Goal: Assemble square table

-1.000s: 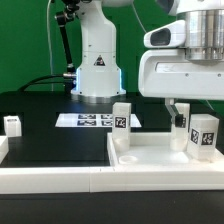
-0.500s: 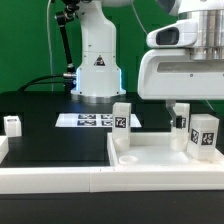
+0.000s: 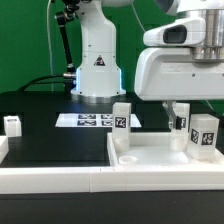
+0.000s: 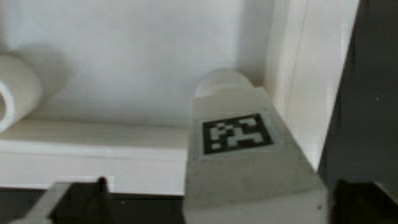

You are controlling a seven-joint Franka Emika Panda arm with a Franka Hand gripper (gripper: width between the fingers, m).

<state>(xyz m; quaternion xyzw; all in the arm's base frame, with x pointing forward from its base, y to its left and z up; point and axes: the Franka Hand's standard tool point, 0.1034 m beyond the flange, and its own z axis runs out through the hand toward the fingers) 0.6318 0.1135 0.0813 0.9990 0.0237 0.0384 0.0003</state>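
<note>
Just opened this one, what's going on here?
A single robot arm is partway through building a square table. The tabletop lies in front with three legs upright on it: one leg near the middle and two toward the exterior view's right. A fourth leg sits apart at the far left. The arm's fingers stand open on either side of what looks like the right-hand leg, not closed on it.

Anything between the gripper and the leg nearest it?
Nothing visible. The wrist view shows the leg directly ahead of the open gripper, with no other part between. The other two legs on the tabletop stand apart.
</note>
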